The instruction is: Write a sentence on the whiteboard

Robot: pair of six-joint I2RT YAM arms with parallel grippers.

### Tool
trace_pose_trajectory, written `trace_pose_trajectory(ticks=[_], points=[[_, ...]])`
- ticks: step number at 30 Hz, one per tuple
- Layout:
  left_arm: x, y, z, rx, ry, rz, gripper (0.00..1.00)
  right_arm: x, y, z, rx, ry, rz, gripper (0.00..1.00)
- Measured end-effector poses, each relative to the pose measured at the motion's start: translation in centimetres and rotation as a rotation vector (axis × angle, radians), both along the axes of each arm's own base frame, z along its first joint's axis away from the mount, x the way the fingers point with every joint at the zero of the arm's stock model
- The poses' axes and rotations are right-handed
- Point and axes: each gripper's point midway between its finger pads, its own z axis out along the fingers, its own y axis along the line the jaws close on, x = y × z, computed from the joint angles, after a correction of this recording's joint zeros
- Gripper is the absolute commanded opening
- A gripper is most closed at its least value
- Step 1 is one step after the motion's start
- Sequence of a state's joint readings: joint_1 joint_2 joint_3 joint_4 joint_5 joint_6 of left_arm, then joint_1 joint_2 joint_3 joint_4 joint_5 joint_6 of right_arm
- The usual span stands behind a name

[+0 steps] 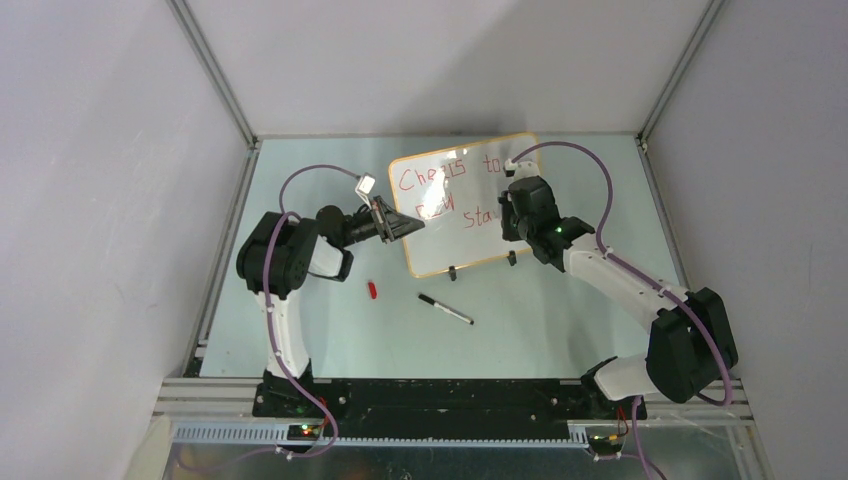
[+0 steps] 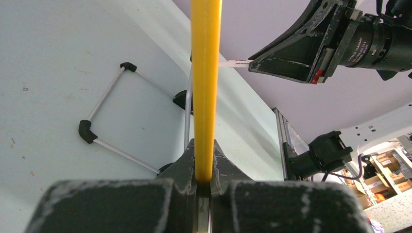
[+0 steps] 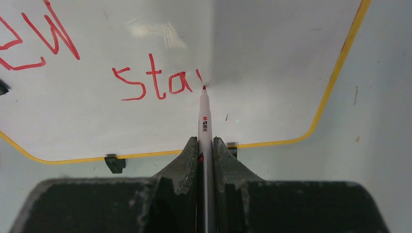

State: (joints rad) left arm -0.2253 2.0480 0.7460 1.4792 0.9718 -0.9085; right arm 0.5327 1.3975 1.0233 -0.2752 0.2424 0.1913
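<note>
Arms are both reaching in toward the middle of the desk (image 1: 560, 320). The left arm (image 1: 290, 250) is folded at the elbow with its wrist pointing right, roughly level. The left jaws are pinching the left edge of the whiteboard (image 1: 470, 235), and on the left wrist cam the orange-yellow rim (image 2: 205, 73) runs straight up out of the pinch. The right arm (image 1: 620, 275) stretches up and left along the desk, wrist bent toward the board's face. The right jaws are pressed onto a red marker (image 3: 204, 119), its white barrel sticking out ahead and the red tip touching the board.

The whiteboard stands toward the back middle of the desk, tilted back on two small black clip feet (image 3: 115, 162), with a wire stand (image 2: 107, 121) behind it. The sentence (image 1: 440, 185) is in red, in two rows. The top row reads "Cheers to". The lower one reads "new", then "sta" with a short stroke right after it. The marker tip sits just below that stroke, right of the "a".

In front of the board a black marker (image 1: 445, 309) lies flat on the desk. A little red cap (image 1: 372, 290) sits off to its left, apart from it. The desk is pale greenish-white, boxed in by plain white walls (image 1: 100, 150) with aluminium rails (image 1: 215, 80) at the corners.
</note>
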Motion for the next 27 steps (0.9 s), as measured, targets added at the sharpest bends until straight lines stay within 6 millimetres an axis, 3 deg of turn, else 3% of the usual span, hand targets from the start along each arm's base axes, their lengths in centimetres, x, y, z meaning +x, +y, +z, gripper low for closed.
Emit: trace_pose_trajectory(ticks=[27], points=[[-0.01,0.0,-0.01,0.0,0.001,0.0,0.0,0.53,0.23,0.52,0.009,-0.021,-0.002,0.0]])
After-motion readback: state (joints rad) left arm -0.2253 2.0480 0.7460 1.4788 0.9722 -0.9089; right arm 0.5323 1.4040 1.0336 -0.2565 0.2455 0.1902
